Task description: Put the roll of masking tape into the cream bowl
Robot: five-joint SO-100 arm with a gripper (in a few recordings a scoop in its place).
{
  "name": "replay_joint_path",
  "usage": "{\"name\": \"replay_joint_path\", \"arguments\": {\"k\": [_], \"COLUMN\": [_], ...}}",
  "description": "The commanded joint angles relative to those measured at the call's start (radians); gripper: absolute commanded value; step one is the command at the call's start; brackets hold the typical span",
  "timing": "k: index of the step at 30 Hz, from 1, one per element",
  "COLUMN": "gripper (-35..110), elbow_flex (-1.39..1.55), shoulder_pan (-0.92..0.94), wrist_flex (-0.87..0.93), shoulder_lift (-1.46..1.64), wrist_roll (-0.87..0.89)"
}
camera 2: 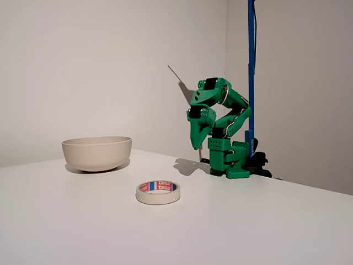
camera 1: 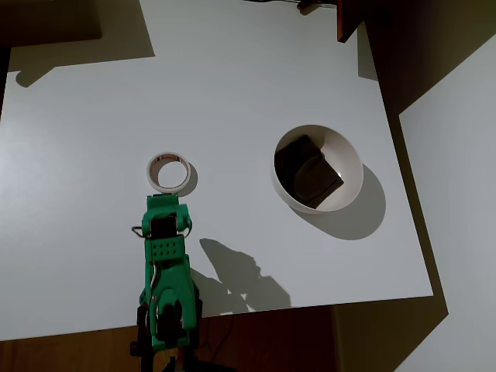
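1. On the white table (camera 1: 232,85), the small flat ring of cream-white masking tape (camera 1: 170,172) lies flat, alone, at about 9 o'clock from the bowl in the overhead view.
2. Well apart from it stands the round cream-white bowl (camera 1: 350,167), with a dark brown squarish block (camera 1: 308,172) inside.
3. At 6 o'clock from the tape, the green two-finger gripper (camera 1: 166,204) points down, raised above the table in the fixed view (camera 2: 197,144).
4. Its fingers look pressed together and grasp nothing.
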Motion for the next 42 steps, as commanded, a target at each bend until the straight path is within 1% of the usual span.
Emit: {"name": "replay_joint_path", "arguments": {"k": [1, 7, 10, 11, 14, 17, 22, 33, 42], "gripper": [-8, -8, -8, -6, 6, 11, 13, 12, 12], "elbow_flex": [-0.198, -0.417, -0.431, -0.431, -0.431, -0.431, -0.436, -0.465, -0.466], "shoulder_pan": [0.029, 0.13, 0.146, 0.146, 0.135, 0.117, 0.094, 0.092, 0.072], "wrist_flex": [0.003, -0.006, -0.06, -0.074, -0.103, -0.133, -0.189, -0.242, -0.255], "shoulder_lift": [-0.207, -0.586, -0.663, -0.683, -0.721, -0.752, -0.816, -0.951, -1.014], "wrist_roll": [0.009, -0.005, -0.026, -0.021, 0.002, 0.02, 0.032, 0.043, 0.069]}}
